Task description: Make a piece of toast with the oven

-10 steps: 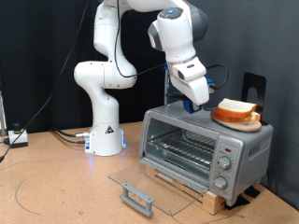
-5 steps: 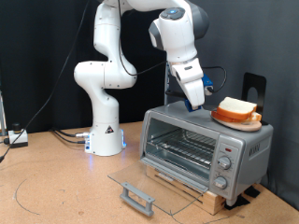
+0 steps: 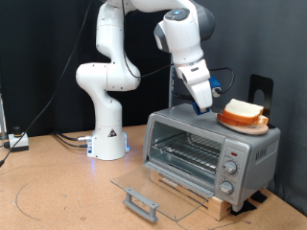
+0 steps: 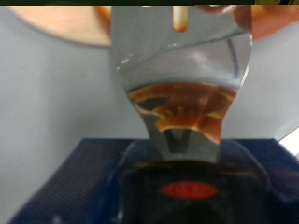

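Observation:
The silver oven [image 3: 207,149] stands on a wooden board, its glass door [image 3: 153,187] dropped open flat and its wire rack [image 3: 187,153] bare. Two alike slices of toast [image 3: 245,113] lie stacked on a round beige plate [image 3: 239,124] on the oven's roof, at the exterior view's right. My gripper [image 3: 204,107] hangs tilted just above the roof, close beside the plate on its left side, with a metal spatula between its fingers. The wrist view is blurred; it shows the beige plate's edge [image 4: 65,23] and a shiny metal surface [image 4: 182,84].
The door's grey bar handle [image 3: 141,202] rests on the table in front. Two knobs [image 3: 230,169] sit on the oven's right face. A black upright stand [image 3: 261,88] is behind the plate. My arm's white base [image 3: 107,139] and cables [image 3: 67,139] are at the left.
My gripper has shifted slightly right towards the plate and turned a little. The top slice of toast has tilted a little; the plate and oven door have not moved.

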